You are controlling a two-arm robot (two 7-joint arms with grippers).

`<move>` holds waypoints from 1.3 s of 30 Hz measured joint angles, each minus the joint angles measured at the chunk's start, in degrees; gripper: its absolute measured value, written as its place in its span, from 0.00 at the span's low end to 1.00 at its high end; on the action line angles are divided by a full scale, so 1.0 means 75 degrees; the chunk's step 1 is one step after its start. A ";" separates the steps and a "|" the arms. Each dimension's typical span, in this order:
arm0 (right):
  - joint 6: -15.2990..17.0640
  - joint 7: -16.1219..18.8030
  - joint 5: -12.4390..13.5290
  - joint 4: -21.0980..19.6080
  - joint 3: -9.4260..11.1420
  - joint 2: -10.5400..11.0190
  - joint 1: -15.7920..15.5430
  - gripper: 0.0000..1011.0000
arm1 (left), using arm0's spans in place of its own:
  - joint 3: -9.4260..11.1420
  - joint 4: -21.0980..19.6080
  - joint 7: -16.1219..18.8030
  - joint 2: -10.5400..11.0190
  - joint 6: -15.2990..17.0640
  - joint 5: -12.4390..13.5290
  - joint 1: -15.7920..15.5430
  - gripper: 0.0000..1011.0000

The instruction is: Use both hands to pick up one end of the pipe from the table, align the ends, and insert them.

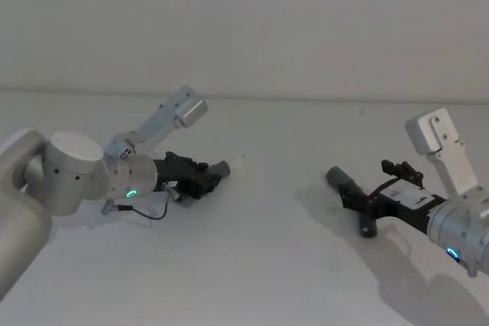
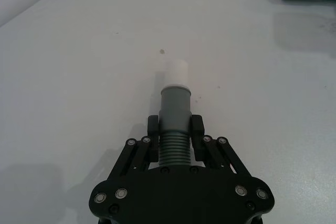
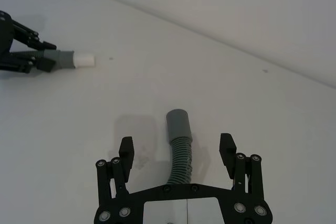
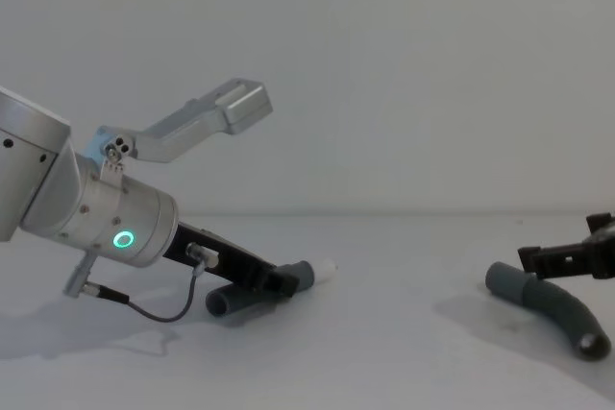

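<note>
White table [image 1: 252, 265]: left gripper [image 2: 175, 128] at nine o'clock clamps the stubbed pipe piece [image 2: 175, 106]; right gripper [image 3: 177, 144] at three, jaws apart, straddles the curved piece [image 3: 178, 124], which may roll on closing.

The counter [image 1: 252, 265] is smooth and matt. The left hose piece [image 2: 174, 148] and right hose piece [image 3: 182, 163] look like ribbed, dull plastic, their cuffs [image 2: 175, 106] smooth; the stub [image 2: 177, 72] is smooth white. The left end effector [image 2: 175, 125] and right end effector [image 3: 177, 144] are matt black plastic, the left wrist [image 4: 96, 208] satin metal.

Open table [image 1: 283, 257] lies between the stubbed cuff [image 1: 223, 166] and the plain cuff [image 1: 336, 175]; jaws sit behind each.
</note>
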 joint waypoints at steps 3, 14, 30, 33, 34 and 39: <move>0.0101 0.0096 -0.0031 0.0130 -0.0043 0.0013 0.0122 0.99 | 0.0000 0.0000 0.0000 0.0000 0.0000 0.0000 0.0000 0.34; 0.0409 0.0423 -0.0065 0.0598 -0.0154 -0.0015 0.0527 0.99 | 0.0000 0.0000 0.0000 0.0000 0.0000 0.0000 0.0000 0.34; 0.0828 0.0798 0.0163 0.1130 -0.0156 -0.0238 0.0876 0.99 | 0.0000 0.0000 0.0000 0.0000 0.0000 0.0000 0.0000 0.34; 0.0894 0.0830 0.0233 0.1213 -0.0151 -0.0289 0.0924 0.99 | 0.0000 0.0000 0.0000 0.0000 0.0000 0.0000 0.0000 0.34; 0.0904 0.0836 0.0244 0.1231 -0.0151 -0.0298 0.0933 0.99 | 0.0000 0.0000 0.0000 0.0000 0.0000 0.0000 0.0000 0.34; 0.0982 0.0871 0.0333 0.1347 -0.0152 -0.0361 0.0987 0.99 | 0.0000 0.0000 0.0000 0.0000 0.0000 0.0000 0.0000 0.34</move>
